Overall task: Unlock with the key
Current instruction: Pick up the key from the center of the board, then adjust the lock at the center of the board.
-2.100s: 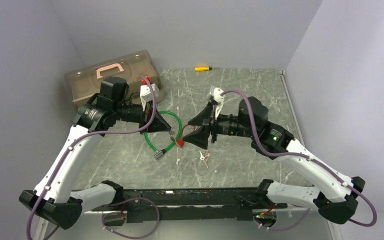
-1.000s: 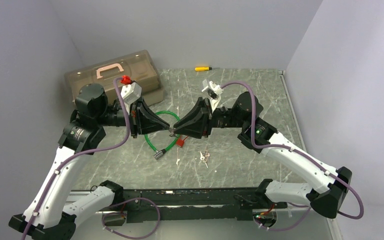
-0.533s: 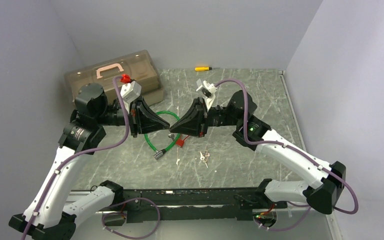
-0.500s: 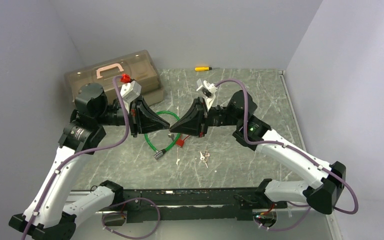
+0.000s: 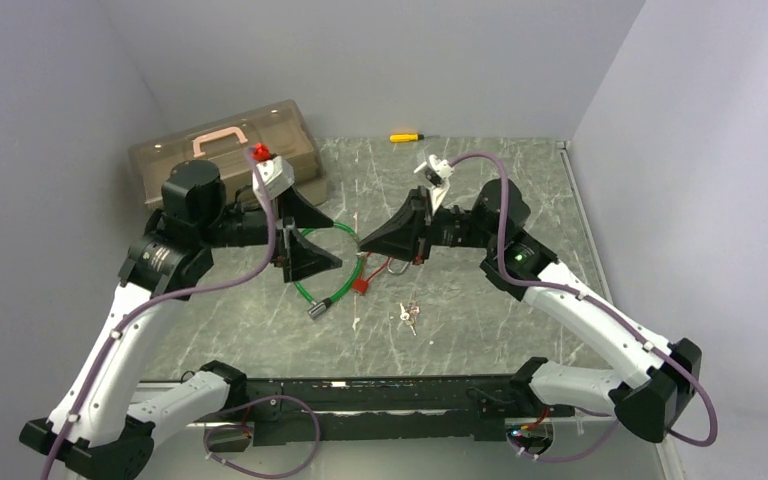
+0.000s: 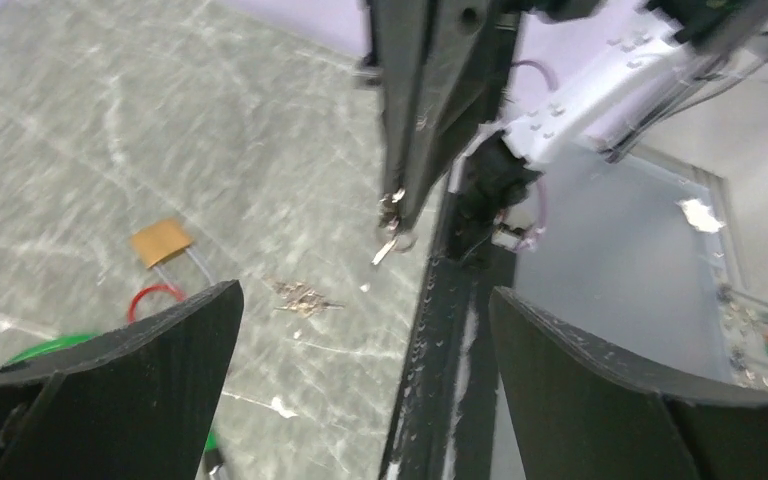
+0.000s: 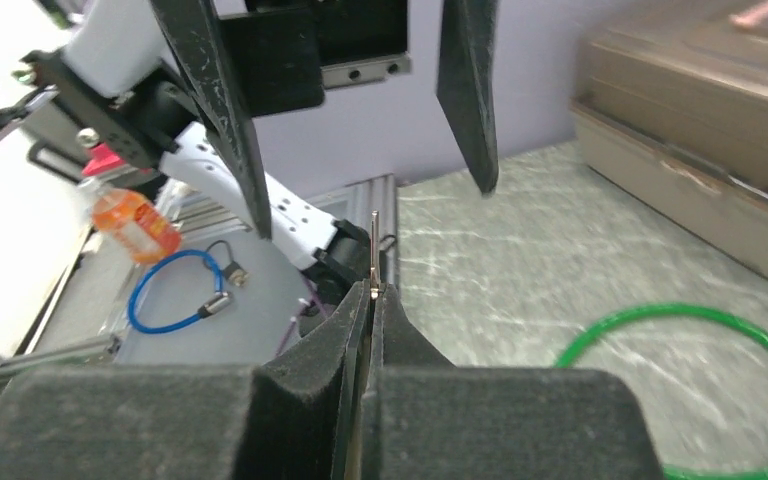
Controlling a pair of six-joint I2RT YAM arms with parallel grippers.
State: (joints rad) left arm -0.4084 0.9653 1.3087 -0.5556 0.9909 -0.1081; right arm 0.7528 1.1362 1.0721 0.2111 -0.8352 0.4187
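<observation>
A small metal key [image 7: 374,250] stands edge-on out of my right gripper [image 7: 372,290], whose pads are shut on it. In the left wrist view the same key [image 6: 392,235] hangs at the tips of the right gripper [image 6: 395,210]. My left gripper [image 5: 335,243] is open and holds nothing, a short way left of the right gripper [image 5: 362,243], tips facing it. The brass padlock [image 6: 160,241] lies on the table with its shackle out. From above, the padlock [image 5: 397,266] shows just below the right gripper.
A green cable loop [image 5: 335,285] and a red tag [image 5: 362,285] lie beneath the grippers. Spare keys [image 5: 409,314] lie nearer the front. A brown toolbox [image 5: 225,150] sits at the back left and a yellow screwdriver [image 5: 405,137] at the back wall.
The two grippers met tip to tip; the right one closed on the key, the left one opened. The right gripper shifted slightly right with the key.
</observation>
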